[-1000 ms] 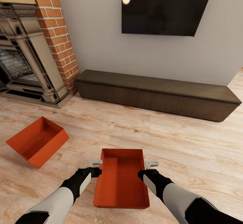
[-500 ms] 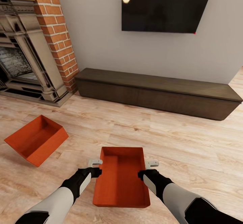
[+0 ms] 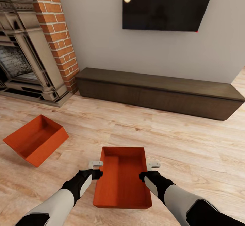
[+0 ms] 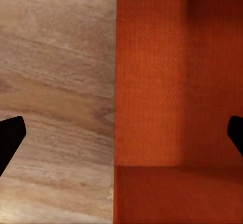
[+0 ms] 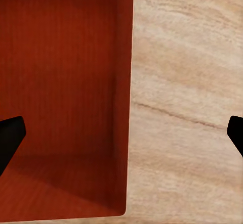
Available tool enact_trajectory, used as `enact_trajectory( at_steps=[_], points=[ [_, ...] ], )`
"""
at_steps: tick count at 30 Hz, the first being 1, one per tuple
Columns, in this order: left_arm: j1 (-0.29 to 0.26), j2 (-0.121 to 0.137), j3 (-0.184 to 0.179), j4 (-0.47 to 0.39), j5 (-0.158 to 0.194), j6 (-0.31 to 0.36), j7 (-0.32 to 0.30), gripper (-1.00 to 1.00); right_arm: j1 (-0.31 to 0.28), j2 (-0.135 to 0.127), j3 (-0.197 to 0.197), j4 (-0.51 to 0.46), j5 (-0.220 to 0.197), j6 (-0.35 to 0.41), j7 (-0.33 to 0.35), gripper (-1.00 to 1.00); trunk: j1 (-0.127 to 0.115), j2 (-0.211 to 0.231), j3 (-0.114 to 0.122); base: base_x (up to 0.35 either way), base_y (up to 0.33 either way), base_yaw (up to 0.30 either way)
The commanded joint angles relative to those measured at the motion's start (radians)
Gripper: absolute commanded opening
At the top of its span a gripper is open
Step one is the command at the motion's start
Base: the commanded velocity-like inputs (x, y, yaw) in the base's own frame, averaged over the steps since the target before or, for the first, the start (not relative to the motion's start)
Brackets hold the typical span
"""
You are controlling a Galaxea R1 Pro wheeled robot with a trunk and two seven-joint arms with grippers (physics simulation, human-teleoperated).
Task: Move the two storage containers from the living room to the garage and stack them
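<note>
The robot stands in the living room, facing a dark low cabinet (image 3: 160,95) under a wall TV (image 3: 168,5), with a brick fireplace (image 3: 32,45) at the far left. Both orange bins are on or over the light wood floor (image 3: 190,147), so nothing has reached the garage yet.

The near bin (image 3: 123,178) sits between the two arms, right in front of the robot. The left gripper (image 3: 96,168) straddles its left wall and the right gripper (image 3: 152,170) straddles its right wall. In each wrist view the dark fingertips stand wide apart, one over the bin's inside and one over the floor, so both claws look spread, not yet clenched on the walls (whether the bin is lifted or resting cannot be told for certain).

The second bin (image 3: 35,139) lies well apart to the left, tilted, near the fireplace.

The task seems barely begun: the first bin is not yet clamped, and then both must be carried to the garage and stacked.
</note>
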Motion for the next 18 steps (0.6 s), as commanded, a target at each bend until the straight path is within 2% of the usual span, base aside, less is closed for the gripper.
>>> enact_trajectory(
  at_steps=[1, 7, 12, 18],
  points=[
    [0.0, 0.0, 0.0, -0.001, 0.002, 0.006, 0.003, 1.0, 0.0, 0.0, 0.008, -0.002, -0.007, 0.006, -0.006, 1.0, 0.004, -0.008, -0.004, 0.0, 0.0, 0.0],
    [0.0, 0.0, 0.001, 0.006, 0.006, 0.012, 0.001, 1.0, 0.0, 0.0, 0.008, -0.002, -0.007, 0.007, -0.006, 1.0, 0.027, -0.05, -0.023, 0.0, 0.0, 0.0],
    [0.0, 0.0, 0.006, 0.005, 0.006, 0.068, 0.003, 1.0, 0.0, 0.0, 0.008, -0.002, -0.007, 0.007, -0.006, 1.0, 0.046, -0.085, -0.038, 0.0, 0.0, 0.0],
    [0.0, 0.0, 0.006, 0.005, 0.005, 0.083, 0.007, 1.0, 0.0, 0.0, 0.008, -0.002, -0.007, 0.007, -0.006, 1.0, 0.069, -0.127, -0.057, 0.0, 0.0, 0.0]
  ],
)
